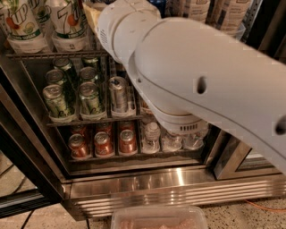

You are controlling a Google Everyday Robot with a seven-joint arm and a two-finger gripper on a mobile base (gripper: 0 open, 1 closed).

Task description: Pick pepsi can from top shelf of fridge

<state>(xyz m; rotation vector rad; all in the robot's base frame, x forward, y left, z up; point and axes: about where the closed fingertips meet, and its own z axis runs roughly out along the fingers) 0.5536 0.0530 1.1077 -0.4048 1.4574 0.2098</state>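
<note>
arm (201,76): large white link crosses the open fridge (178,190), its far end up at the top shelf (31,54).
gripper: out of view behind the arm's end at the top shelf; state cannot be told.
pepsi can (157,3): on top shelf, only a dark blue sliver above the arm.
7up bottles (67,22): top shelf, left.
lower racks: green cans (56,100), red cans (103,144).

You're looking at an arm (210,85) shelled in smooth white plastic with a soft sheen; the gripper is hidden behind it. On the fridge (178,192) the base is ribbed brushed steel and the frame shiny steel. The top shelf (44,54) is grey metal wire, carrying glossy plastic 7UP bottles (67,22). The green cans (56,100) and red cans (103,144) have shiny aluminium tops.
</note>
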